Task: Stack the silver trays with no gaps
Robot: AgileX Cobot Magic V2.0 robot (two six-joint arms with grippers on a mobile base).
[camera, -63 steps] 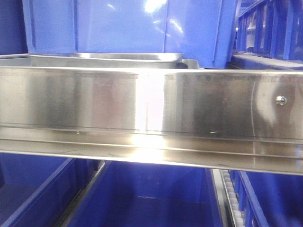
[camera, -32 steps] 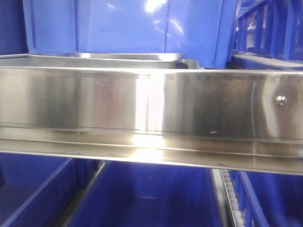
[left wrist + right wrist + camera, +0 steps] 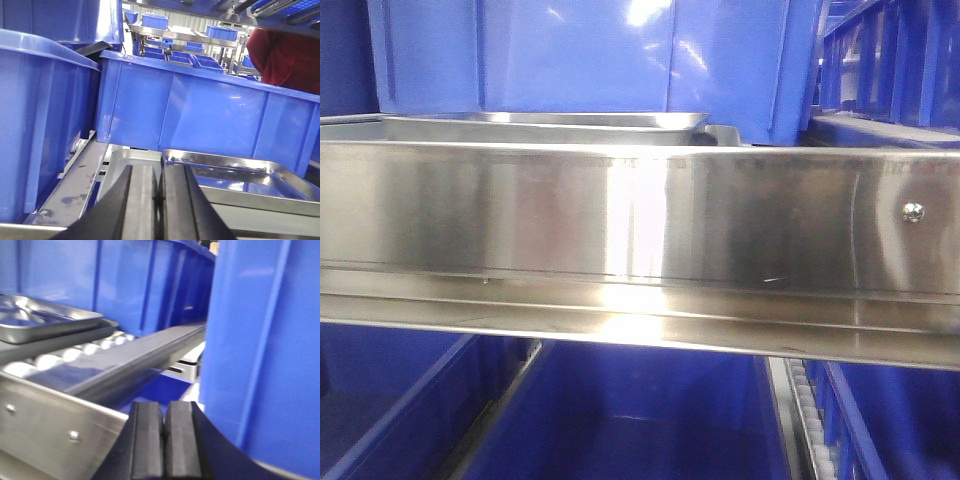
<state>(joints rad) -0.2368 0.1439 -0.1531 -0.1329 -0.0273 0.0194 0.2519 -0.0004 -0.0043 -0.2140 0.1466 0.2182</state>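
Silver trays [image 3: 235, 172] lie stacked beyond closed left fingers [image 3: 172, 200]

A long flat shiny steel rail [image 3: 620, 225] runs across my whole front view, with a small screw [image 3: 913, 211] near its right end. Just above its top edge I see the rolled rim of a shallow silver stainless-steel tray [image 3: 545, 122], most of it hidden behind the rail. Tall blue plastic bins [image 3: 590, 55] stand behind it, and open blue plastic bins [image 3: 620, 420] sit below the rail
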